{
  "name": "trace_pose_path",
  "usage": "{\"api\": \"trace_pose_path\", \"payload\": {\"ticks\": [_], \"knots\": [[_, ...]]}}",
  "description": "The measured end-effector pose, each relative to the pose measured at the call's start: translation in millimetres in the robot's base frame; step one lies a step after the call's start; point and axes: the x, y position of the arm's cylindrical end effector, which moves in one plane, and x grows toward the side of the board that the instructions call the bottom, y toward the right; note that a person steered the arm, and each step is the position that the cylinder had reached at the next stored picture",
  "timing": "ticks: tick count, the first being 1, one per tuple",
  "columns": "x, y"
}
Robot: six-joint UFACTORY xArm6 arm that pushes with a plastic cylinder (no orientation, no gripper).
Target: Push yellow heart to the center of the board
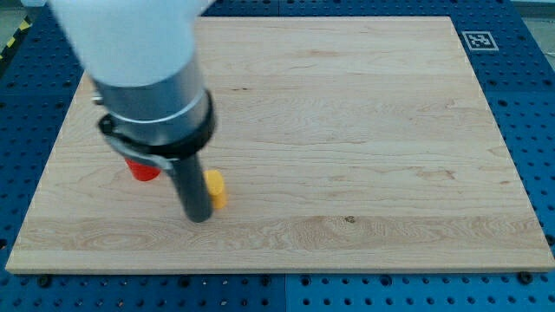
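Observation:
A yellow block (215, 189), the yellow heart, lies on the wooden board (347, 130) at the view's lower left; the rod hides its left part, so its shape is hard to make out. My tip (199, 217) rests on the board right against the yellow block's left side, a little toward the view's bottom of it. A red block (144, 169) sits to the tip's left, mostly hidden under the arm's dark collar, shape unclear.
The arm's white and grey body (143, 61) covers the board's upper left. A black-and-white marker tag (479, 40) sits at the board's top right corner. Blue perforated table (533, 104) surrounds the board.

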Motion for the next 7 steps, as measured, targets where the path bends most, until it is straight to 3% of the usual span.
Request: {"api": "trace_pose_path", "payload": {"ticks": [2,4,7], "knots": [[-40,35],[-13,50],[-23,23]]}}
